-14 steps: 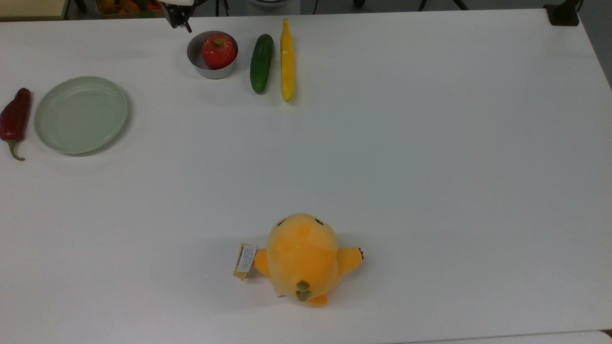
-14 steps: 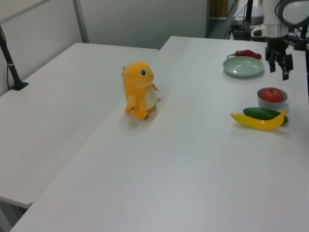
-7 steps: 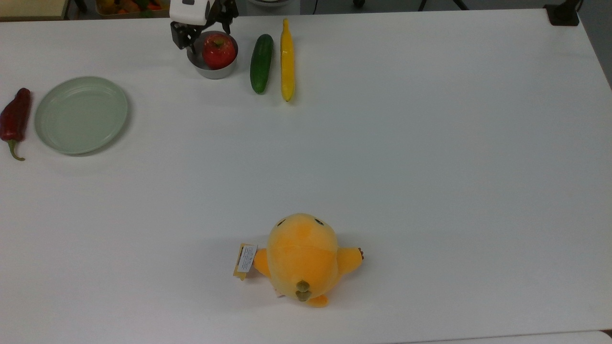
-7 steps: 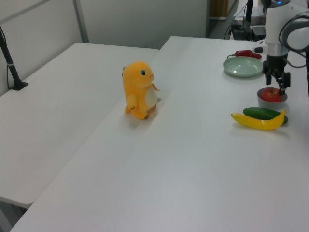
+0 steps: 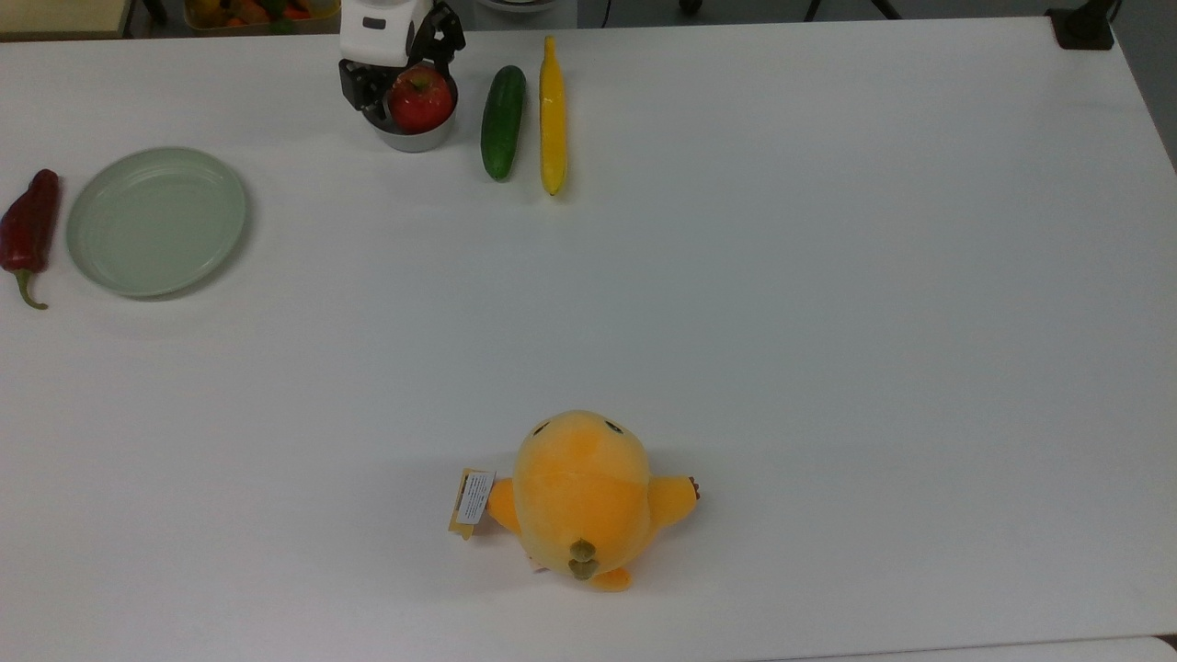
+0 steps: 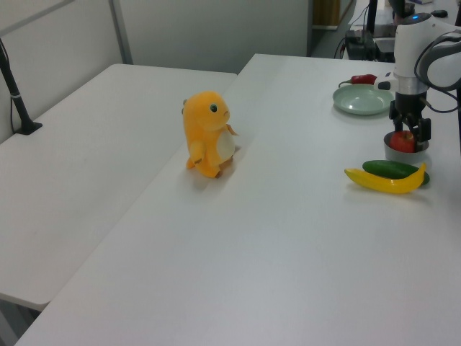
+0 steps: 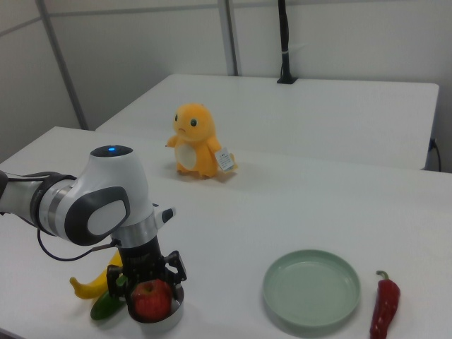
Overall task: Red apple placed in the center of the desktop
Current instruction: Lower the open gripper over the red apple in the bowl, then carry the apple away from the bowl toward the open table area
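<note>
Here, gripper (image 7: 147, 280) down at the grey bowl (image 5: 410, 139), fingers spread wide on either side of the red apple (image 5: 421, 98); contact cannot be told.

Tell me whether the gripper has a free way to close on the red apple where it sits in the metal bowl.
Probably yes. The gripper is already down at the small metal bowl, one finger on either side of the red apple. The cucumber lies apart, to the top view's right. The bowl's rim looks like the only tight spot.

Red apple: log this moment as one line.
phase: grasp | gripper: open, straddling round glossy red apple | apple: in small grey metal bowl | white desktop centre: not reached
</note>
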`<state>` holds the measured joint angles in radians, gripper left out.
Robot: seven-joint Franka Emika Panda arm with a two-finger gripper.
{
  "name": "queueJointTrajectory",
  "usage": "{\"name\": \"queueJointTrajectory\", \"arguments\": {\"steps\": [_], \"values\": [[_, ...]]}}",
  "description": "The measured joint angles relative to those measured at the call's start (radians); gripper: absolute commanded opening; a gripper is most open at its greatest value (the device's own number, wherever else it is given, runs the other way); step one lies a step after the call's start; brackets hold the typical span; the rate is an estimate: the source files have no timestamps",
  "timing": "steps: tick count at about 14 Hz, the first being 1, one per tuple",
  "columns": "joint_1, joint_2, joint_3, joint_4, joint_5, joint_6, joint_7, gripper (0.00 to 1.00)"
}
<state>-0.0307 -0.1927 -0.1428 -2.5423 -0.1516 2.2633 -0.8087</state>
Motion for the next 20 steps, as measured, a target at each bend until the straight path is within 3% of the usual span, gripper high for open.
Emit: {"name": "queueJointTrajectory", "arguments": {"steps": [6,7,13,16,20], "values": [[0.001,-0.002,0.000,0.000,-0.002,0.000,0.000,0.18],[0.001,-0.002,0.000,0.001,-0.002,0.000,0.000,0.13],[0.001,-0.010,0.000,0.021,-0.002,-0.038,0.003,0.13],[0.001,-0.039,0.024,0.207,0.001,-0.267,0.024,0.13],[0.003,0.010,0.084,0.528,0.095,-0.551,0.102,0.13]]}}
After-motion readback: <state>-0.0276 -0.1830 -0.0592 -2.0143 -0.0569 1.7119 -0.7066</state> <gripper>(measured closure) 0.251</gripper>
